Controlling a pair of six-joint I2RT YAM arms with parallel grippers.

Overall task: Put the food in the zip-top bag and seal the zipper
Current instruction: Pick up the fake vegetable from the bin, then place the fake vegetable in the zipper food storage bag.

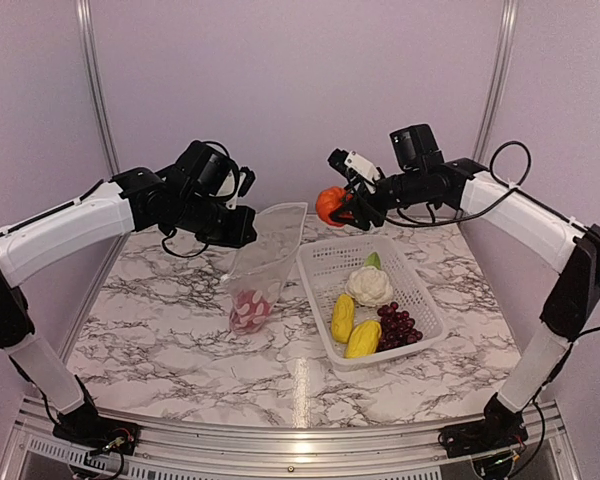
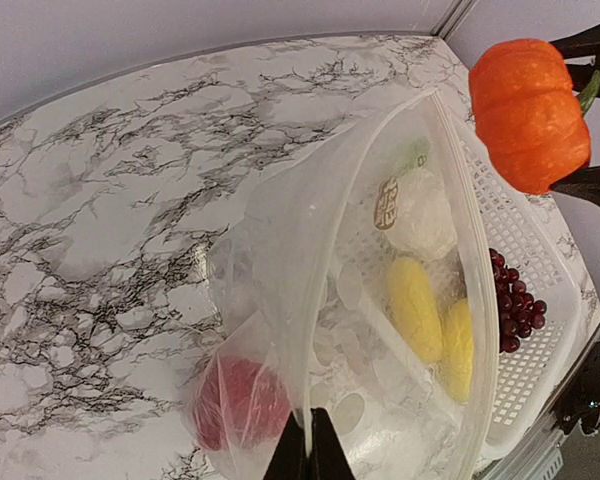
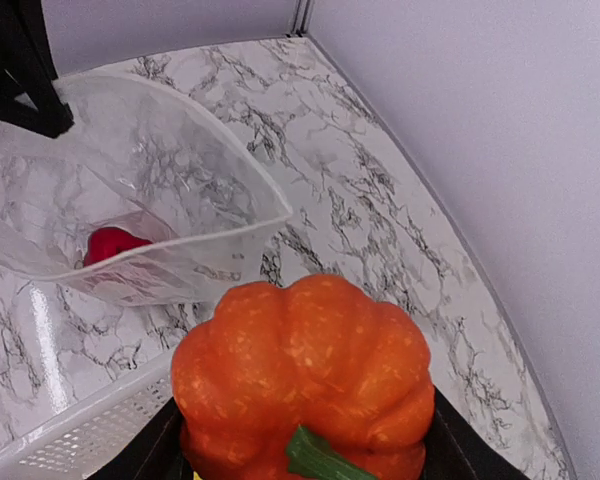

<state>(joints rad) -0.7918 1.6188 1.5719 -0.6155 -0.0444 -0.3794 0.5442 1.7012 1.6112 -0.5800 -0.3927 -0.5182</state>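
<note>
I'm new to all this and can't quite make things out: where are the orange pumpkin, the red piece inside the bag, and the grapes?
orange pumpkin (image 3: 305,370), right wrist view, its ribbed front.
red piece (image 2: 240,400), left wrist view, its middle.
grapes (image 1: 398,326), top view, middle of the bunch.

Right wrist view: the pumpkin (image 3: 305,385) fills the lower middle, cut by the bottom edge, and hides the right fingers (image 3: 458,452) but for dark slivers. The basket (image 3: 70,440) is cropped at lower left. Left wrist view: the left fingers (image 2: 325,455) are cropped at the bottom, and the red piece (image 2: 242,400) blurs behind the bag (image 2: 310,230).
</note>
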